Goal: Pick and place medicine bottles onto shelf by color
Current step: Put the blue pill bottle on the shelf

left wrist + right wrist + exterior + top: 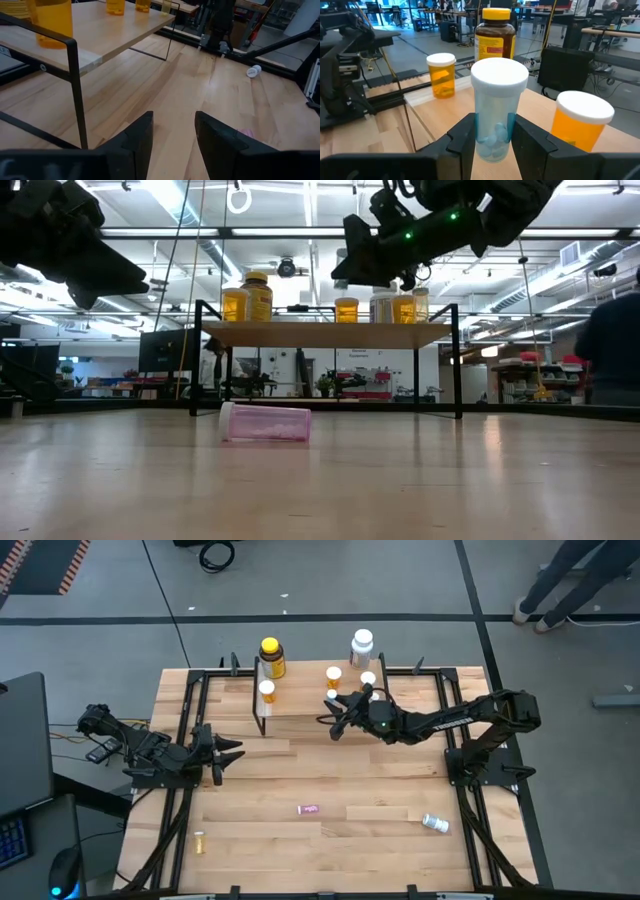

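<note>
The right gripper (492,142) reaches over the shelf (300,700), clamped on a clear teal vial (496,107) (upright, white-capped) between orange vials. The left gripper (172,137) hovers empty, fingers parted, beside the shelf's left edge.

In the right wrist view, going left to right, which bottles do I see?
Orange white-capped vial → clear teal-tinted vial held in the right gripper → second orange white-capped vial. The big yellow-capped amber bottle stands behind the held vial, so I leave it out of the order.
</note>
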You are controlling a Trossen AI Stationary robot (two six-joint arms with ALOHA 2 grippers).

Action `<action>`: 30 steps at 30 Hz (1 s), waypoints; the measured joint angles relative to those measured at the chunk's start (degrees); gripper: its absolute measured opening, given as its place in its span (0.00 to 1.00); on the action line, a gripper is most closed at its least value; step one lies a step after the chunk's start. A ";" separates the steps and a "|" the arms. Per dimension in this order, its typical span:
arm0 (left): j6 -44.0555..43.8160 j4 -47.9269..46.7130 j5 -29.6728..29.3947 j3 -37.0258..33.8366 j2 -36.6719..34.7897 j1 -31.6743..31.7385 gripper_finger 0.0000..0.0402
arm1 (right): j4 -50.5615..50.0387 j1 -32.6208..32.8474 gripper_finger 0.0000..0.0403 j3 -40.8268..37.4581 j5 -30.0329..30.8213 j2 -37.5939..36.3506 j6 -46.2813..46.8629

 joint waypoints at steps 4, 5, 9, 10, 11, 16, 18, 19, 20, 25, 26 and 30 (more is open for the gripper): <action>-0.20 0.02 -0.01 0.00 0.00 0.00 0.39 | 0.13 0.78 0.31 0.02 0.00 0.00 0.16; -0.28 0.02 -0.01 0.00 0.00 0.00 0.39 | 0.10 1.04 0.31 0.02 0.06 0.00 0.44; -0.35 0.02 -0.01 0.00 0.00 0.00 0.38 | -4.92 3.07 0.31 2.28 4.20 0.00 0.55; -0.35 0.02 -0.01 0.00 0.00 0.00 0.38 | -7.24 3.71 0.31 3.41 5.51 0.00 0.49; -0.35 0.03 -0.01 0.00 0.00 0.00 0.38 | -9.63 4.24 0.31 4.62 6.72 0.00 0.49; -0.35 0.54 -0.01 0.00 0.00 0.00 0.38 | -13.88 5.26 0.31 8.18 9.01 0.45 3.44; -0.36 1.40 -0.02 0.00 0.00 0.00 0.39 | -14.98 4.99 0.31 8.20 9.04 0.73 6.49; -0.35 1.74 -0.01 0.00 0.00 0.00 0.39 | -15.43 4.71 0.31 8.24 9.22 1.21 8.39; -0.35 2.09 -0.01 0.00 0.02 0.00 0.39 | -16.63 4.41 0.31 8.24 9.41 1.49 10.22; -0.44 2.43 -0.01 -0.02 0.00 -0.02 0.38 | -12.77 4.02 0.31 8.34 12.19 4.68 13.81; -0.44 2.40 0.00 -0.02 0.01 -0.02 0.37 | -12.19 4.35 0.31 8.74 12.80 5.61 13.83; -0.44 2.02 0.01 -0.02 0.00 -0.02 0.37 | -12.81 5.54 0.31 12.48 17.16 9.79 13.78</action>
